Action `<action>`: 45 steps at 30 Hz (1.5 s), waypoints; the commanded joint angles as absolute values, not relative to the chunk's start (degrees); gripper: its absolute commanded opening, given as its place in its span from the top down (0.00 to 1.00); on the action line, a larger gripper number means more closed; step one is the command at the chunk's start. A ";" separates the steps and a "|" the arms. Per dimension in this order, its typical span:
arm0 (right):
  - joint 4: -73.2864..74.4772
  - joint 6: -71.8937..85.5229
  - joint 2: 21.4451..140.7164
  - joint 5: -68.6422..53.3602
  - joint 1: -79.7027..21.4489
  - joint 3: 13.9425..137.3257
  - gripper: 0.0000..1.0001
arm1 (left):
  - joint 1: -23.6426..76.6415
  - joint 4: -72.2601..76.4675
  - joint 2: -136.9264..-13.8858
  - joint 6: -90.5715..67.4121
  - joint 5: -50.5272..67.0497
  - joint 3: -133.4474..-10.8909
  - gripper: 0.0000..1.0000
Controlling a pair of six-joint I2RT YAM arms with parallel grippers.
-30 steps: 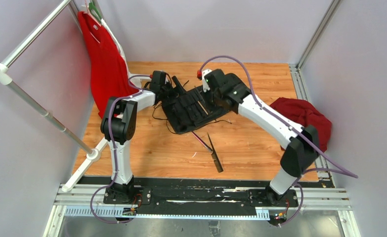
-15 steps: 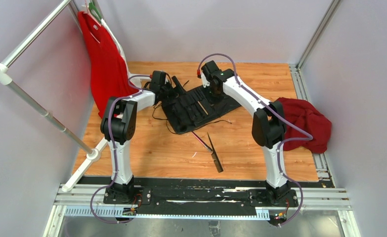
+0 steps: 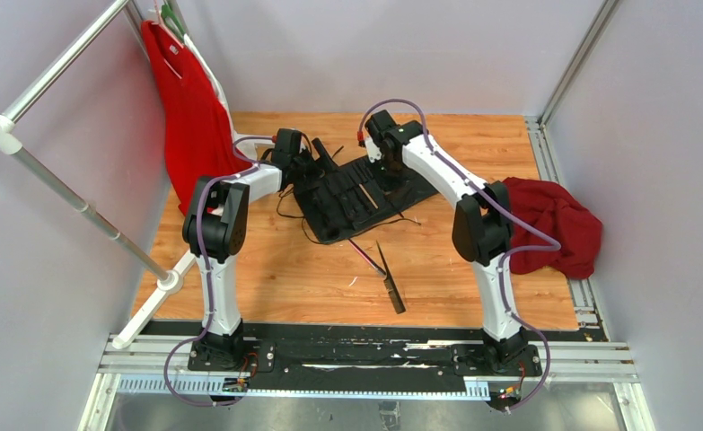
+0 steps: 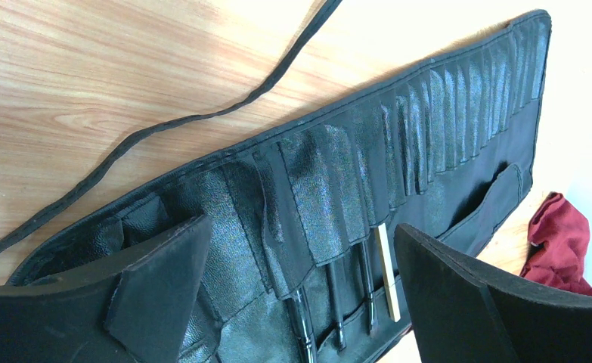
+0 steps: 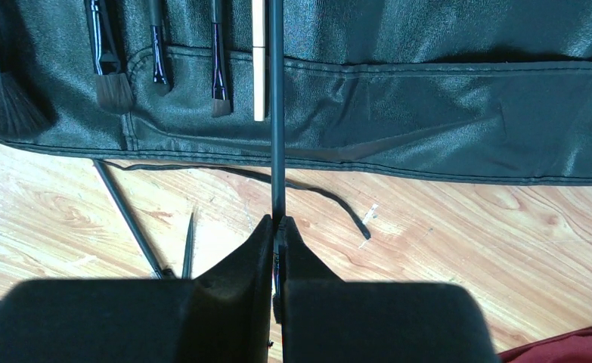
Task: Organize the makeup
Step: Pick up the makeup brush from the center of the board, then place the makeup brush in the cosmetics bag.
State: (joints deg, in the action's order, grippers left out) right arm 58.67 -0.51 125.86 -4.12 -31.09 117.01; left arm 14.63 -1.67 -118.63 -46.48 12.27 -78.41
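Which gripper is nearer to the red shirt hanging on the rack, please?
Left. The left gripper is at the black roll's left end, toward the shirt; the right gripper, shut on a thin black brush, is by the roll's right half, farther away.

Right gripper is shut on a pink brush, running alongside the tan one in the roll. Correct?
No: the brush in the right gripper is black, not pink. The right wrist view shows its thin black shaft, pinched, beside the tan brush in the roll.
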 commanded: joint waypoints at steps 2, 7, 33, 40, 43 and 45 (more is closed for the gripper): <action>62.16 -1.60 128.84 -4.75 -29.63 119.72 0.99 | 13.90 -8.48 -119.27 -45.40 11.12 -77.79 0.02; 62.64 -1.67 130.49 -5.14 -29.10 120.74 0.99 | 13.93 -8.76 -119.27 -45.30 11.01 -78.06 0.02; 62.76 -1.58 135.37 -6.54 -28.32 124.13 0.99 | 13.67 -8.20 -119.52 -45.29 11.29 -77.37 0.02; 62.56 -1.58 136.51 -7.11 -28.30 125.21 0.99 | 13.71 -8.00 -119.62 -45.37 11.39 -77.19 0.02; 62.26 -1.58 136.88 -7.38 -28.30 125.38 0.99 | 13.69 -8.04 -119.62 -45.39 11.37 -77.18 0.02; 62.15 -1.58 137.17 -7.60 -28.30 125.70 0.99 | 13.68 -8.15 -119.62 -45.32 11.50 -77.20 0.02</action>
